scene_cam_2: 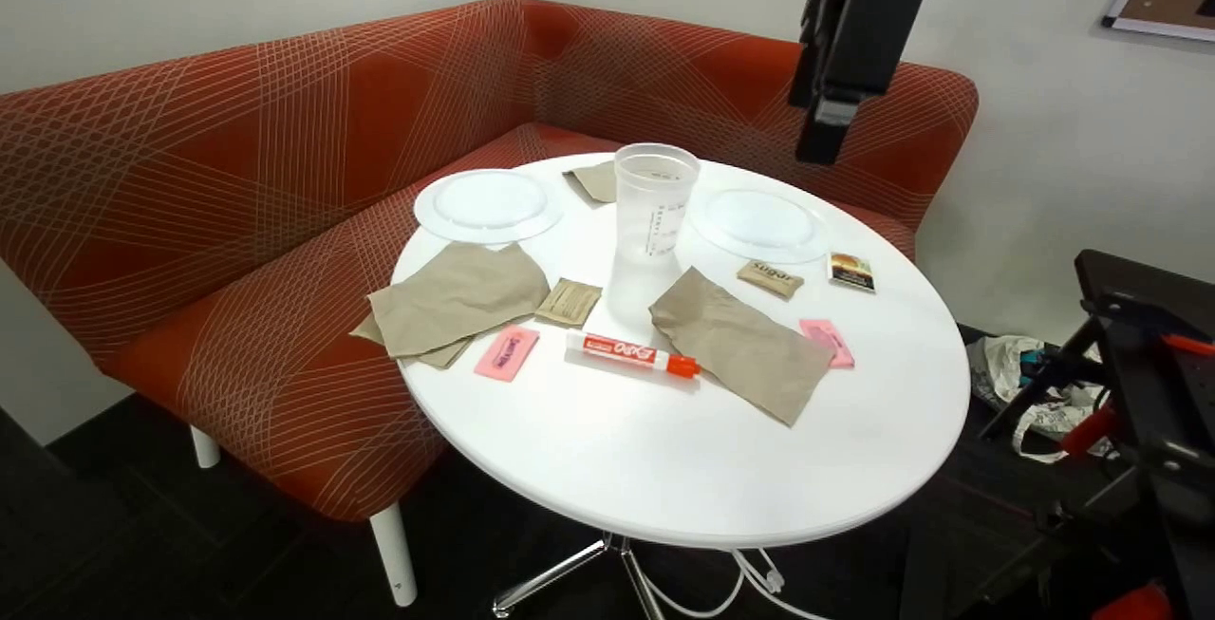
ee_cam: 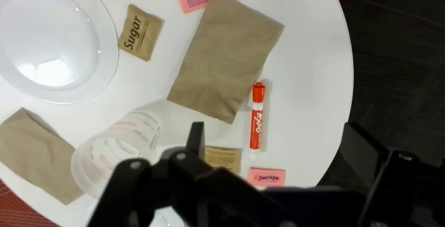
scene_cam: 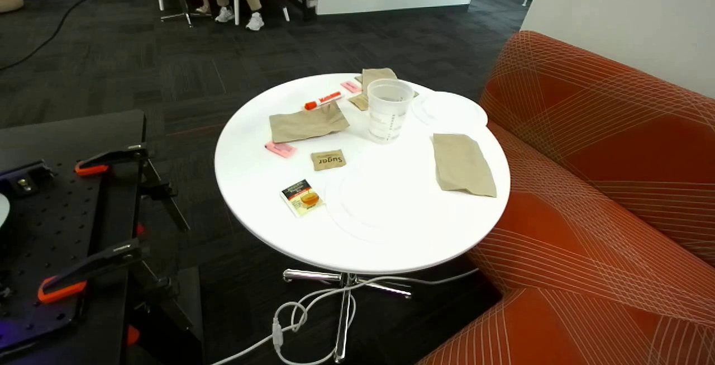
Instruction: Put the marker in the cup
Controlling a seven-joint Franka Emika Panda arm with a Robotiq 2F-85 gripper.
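Your gripper is spread wide with nothing between its fingers, and in an exterior view it hangs up above the table. So I'd say you're at the approach step, pick-up not done, drop-off not started. The marker lies flat, running 12 to 6 in the wrist view, red cap at 12 right by the brown napkin (can't tell if they touch). A pink packet sits just beyond its 6 o'clock end, with a tan packet around 7. Your fingers are at 9 and 3, so imo that angle suits a pinch across the barrel. Looks like you want a small nudge toward 9 to centre it, then straight down, grabbing mid-barrel so the napkin doesn't come along. After that, lift and turn it upright, cause the cup stands mouth up between 8 and 9 o'clock from the marker in that view, well apart, so it'll have to go in end first
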